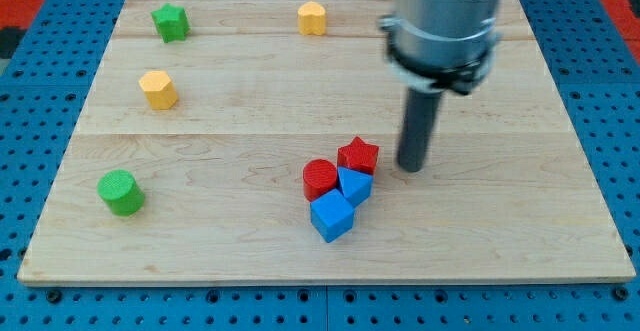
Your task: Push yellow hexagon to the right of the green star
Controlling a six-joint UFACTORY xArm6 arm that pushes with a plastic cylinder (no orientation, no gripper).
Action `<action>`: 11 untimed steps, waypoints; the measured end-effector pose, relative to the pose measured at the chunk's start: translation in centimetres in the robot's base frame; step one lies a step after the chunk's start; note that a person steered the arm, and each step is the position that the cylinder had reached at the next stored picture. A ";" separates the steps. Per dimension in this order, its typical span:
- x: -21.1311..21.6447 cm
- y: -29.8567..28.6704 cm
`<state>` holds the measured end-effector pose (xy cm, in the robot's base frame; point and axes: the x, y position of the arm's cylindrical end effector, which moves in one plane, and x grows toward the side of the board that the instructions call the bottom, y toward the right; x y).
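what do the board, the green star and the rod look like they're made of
Board: pale wood, matte, with visible grain and plank seams. Green star: evenly painted block, wood or plastic, cannot tell. My tip, right of the red star: dark matte rod, likely metal or plastic.

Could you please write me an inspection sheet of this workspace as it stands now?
Surface: wooden board, flat, lying on a blue pegboard.
Job's things: green star near the view's top left; one yellow hexagon below it.
Clutter: yellow heart at the view's top, right of the green star with a wide gap; green cylinder at the view's lower left; red cylinder, red star and two blue blocks bunched at centre.
Tool: my tip is just right of the red star, not visibly touching it and far from the hexagon and the heart.
Cables: nothing seen.
Surroundings: red strips at the top corners.
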<state>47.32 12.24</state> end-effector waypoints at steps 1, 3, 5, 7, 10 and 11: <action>-4.4 1.4; -14.8 0.9; -20.5 -8.3; -23.1 -10.0; -27.5 -28.4; -28.2 -30.4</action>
